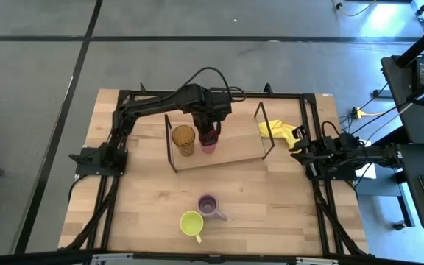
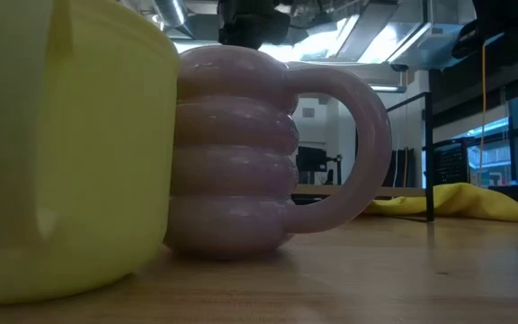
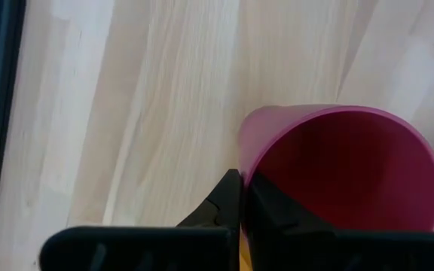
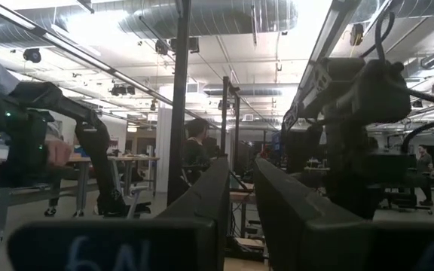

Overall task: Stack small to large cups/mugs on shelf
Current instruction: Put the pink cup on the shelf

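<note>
The shelf (image 1: 234, 151) is a light wooden board with black wire ends at the table's far middle. An amber tumbler (image 1: 183, 139) stands on it. My left gripper (image 1: 208, 131) is over the shelf, shut on a red cup (image 1: 209, 144) just right of the tumbler. The cup's open mouth shows in the left wrist view (image 3: 345, 173). A pale purple mug (image 1: 210, 206) and a yellow-green mug (image 1: 191, 223) stand on the table near its front. They fill the low view, the purple mug (image 2: 241, 153) beside the yellow-green mug (image 2: 61, 144). My right gripper (image 1: 299, 144) waits at the table's right edge, open by a narrow gap and empty. My left gripper holds the red cup by its rim (image 3: 241, 169). One finger (image 3: 273, 211) is inside the cup and the other finger (image 3: 221, 203) is outside, with the wall pinched between them. The fingers come from above, pointing down. The cup stays upright, mouth up, over the board; whether its base rests on the board does not show.
A yellow cloth (image 1: 280, 131) lies just right of the shelf's right wire end and also shows in the low view (image 2: 457, 200). Black rails run along the table's left and right sides. Bare tabletop lies between the shelf and the two mugs.
</note>
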`<action>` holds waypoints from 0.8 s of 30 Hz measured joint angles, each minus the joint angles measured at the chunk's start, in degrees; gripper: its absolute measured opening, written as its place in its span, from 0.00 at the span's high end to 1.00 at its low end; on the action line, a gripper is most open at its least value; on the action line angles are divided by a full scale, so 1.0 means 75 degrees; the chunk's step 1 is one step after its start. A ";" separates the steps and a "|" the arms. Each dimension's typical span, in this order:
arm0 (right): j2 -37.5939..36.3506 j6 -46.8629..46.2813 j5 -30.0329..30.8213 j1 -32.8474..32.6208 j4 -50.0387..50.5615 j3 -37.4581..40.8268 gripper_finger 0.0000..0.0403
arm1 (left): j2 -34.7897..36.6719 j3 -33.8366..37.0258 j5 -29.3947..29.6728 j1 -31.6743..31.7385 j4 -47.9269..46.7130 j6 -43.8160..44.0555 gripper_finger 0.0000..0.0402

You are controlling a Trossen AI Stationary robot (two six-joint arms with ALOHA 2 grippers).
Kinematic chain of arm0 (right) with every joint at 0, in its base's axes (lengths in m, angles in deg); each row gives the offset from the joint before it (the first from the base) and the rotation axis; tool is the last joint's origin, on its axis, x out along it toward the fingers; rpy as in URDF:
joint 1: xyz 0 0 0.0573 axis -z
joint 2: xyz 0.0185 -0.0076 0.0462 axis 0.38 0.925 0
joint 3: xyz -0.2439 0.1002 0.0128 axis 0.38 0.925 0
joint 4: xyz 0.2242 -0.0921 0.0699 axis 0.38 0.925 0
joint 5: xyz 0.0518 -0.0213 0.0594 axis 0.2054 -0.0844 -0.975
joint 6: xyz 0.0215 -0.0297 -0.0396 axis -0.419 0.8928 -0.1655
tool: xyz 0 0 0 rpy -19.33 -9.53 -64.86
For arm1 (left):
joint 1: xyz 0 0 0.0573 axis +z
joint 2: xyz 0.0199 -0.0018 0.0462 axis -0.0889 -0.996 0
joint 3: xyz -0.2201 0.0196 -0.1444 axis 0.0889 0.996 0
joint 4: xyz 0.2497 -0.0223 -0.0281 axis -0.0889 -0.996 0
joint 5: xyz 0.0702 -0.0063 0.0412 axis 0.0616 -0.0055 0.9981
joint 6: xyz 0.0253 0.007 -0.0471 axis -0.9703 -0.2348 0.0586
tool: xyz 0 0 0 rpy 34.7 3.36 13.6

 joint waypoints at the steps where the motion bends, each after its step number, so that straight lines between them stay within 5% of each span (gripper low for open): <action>1: 0.0000 0.0000 0.0000 0.0002 -0.0003 0.0002 0.83 | -0.0037 -0.0011 0.0037 0.0016 -0.0024 0.0000 1.00; 24: 0.0000 0.0000 -0.0003 0.0002 -0.0003 -0.0001 0.83 | -0.0065 0.0004 -0.0255 0.0653 0.0029 0.0266 1.00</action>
